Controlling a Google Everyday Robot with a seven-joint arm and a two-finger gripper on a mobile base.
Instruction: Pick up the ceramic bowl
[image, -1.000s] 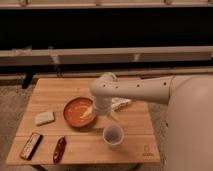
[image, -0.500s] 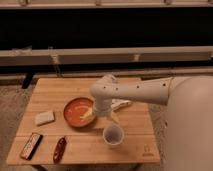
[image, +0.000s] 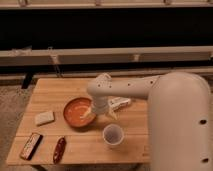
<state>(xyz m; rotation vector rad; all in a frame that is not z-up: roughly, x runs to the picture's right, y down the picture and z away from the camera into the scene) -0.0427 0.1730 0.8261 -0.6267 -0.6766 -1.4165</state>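
Bowl first: the ceramic bowl (image: 78, 112) sits on the wooden table (image: 55, 92), a bit left of centre, glossy orange-red inside w/ a darker rim, upright and resting flat on the wood as far as you can see. The gripper (image: 93, 114) is down at the bowl's right edge, where a pale fingertip (image: 89, 115) appears to lie over the rim and into the inside — though the arm's wrist housing covers most of it from above, the fingers are wide apart, not closed on the rim.

The arm (image: 125, 89) reaches in from the right, its big white body filling the right side of your view and hiding that end of the table. The elbow joint stands just above the bowl's right side.

Other items on the table:
- small white cup (image: 113, 135), upright, in front of the bowl and to its right, near but not touching it
- pale sponge-like block (image: 44, 118), just left of the bowl, w/ a narrow gap between
- dark flat bar w/ an orange edge (image: 31, 145) at the front-left corner, angled
- dark red packet (image: 59, 149) beside that bar, to its right, also angled
- white crumpled item (image: 120, 103) right of the bowl, partly under the arm — prob. a wrapper or bag

Behind the table runs a long pale rail (image: 75, 54) against a dark background.
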